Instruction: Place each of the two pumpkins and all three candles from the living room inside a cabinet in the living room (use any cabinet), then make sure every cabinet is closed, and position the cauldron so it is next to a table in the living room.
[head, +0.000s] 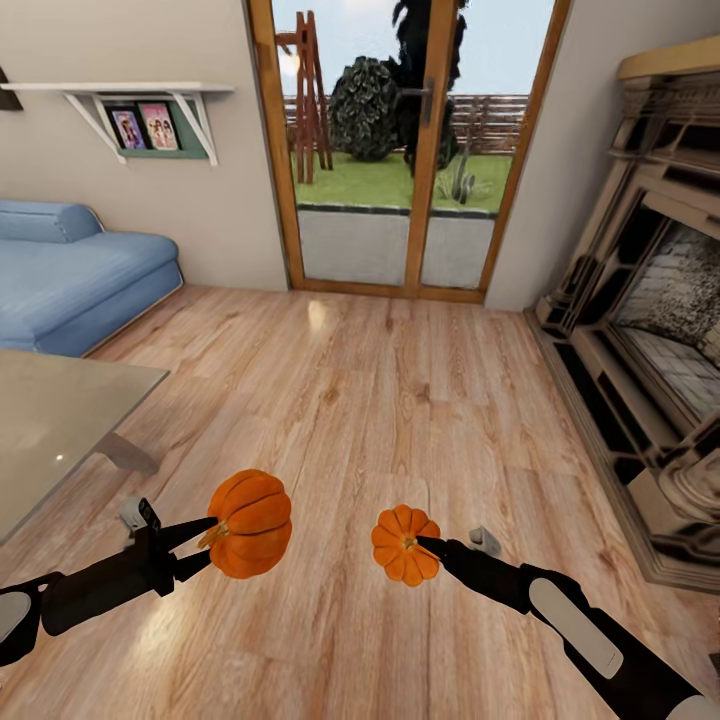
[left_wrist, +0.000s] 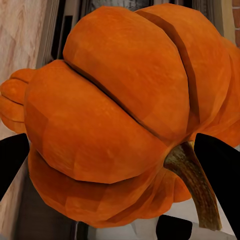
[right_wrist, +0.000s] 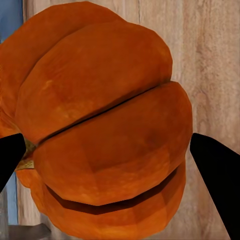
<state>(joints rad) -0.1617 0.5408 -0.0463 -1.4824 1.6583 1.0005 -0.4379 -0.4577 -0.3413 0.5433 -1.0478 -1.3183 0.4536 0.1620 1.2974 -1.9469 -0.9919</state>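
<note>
Pumpkins (head: 252, 523) in both hands (head: 205, 545)

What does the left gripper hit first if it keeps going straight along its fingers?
Nothing beyond its load: the left gripper already clamps a pumpkin. It points toward the other pumpkin in the right gripper, likely first in line; depth unclear.

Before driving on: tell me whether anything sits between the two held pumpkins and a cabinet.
No cabinet is visible, so that can't be judged. The left gripper holds one pumpkin, the right gripper the other, over bare wooden floor.

Matt ribbed pumpkins (head: 252, 523); glossy, seemingly wooden floor (head: 400, 400)
</note>
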